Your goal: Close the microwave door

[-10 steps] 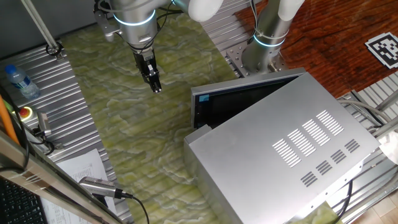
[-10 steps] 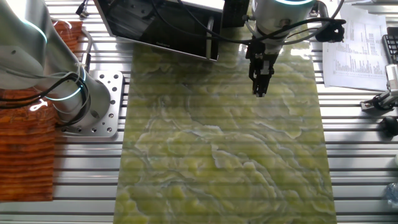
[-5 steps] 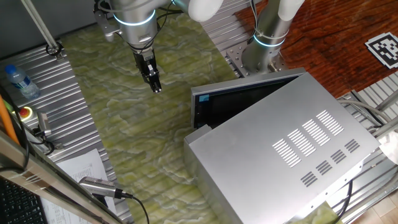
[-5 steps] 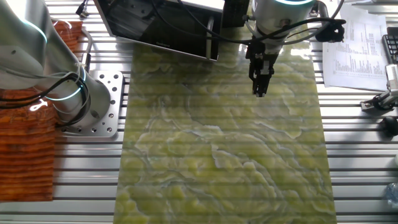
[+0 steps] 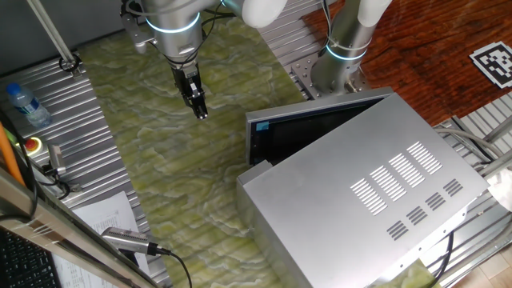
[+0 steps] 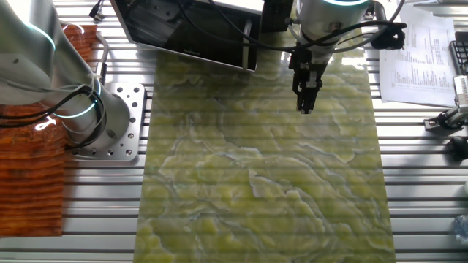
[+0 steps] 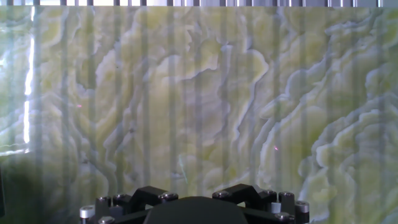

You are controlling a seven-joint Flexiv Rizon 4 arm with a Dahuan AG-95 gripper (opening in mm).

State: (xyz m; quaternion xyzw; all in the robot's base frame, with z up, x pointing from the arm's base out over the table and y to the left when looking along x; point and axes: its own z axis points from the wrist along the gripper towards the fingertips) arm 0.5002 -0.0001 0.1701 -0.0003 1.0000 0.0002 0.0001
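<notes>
The microwave (image 5: 376,192) is a big silver-grey box with vent slots on top, at the right of one fixed view. Its door (image 5: 312,132), dark glass in a thin silver frame with a blue sticker at the corner, stands ajar. The door also shows at the top of the other fixed view (image 6: 183,29). My gripper (image 5: 202,113) hangs over the green marbled mat (image 5: 160,160), left of the door and apart from it, fingers together and empty. In the other fixed view my gripper (image 6: 303,108) is to the right of the door's edge. The hand view shows only mat.
A second arm's base (image 5: 340,60) stands behind the microwave, also seen in the other fixed view (image 6: 80,109). A water bottle (image 5: 24,104) and a red button (image 5: 33,145) lie at the left. Papers (image 6: 424,51) and an orange cloth (image 6: 29,175) flank the mat.
</notes>
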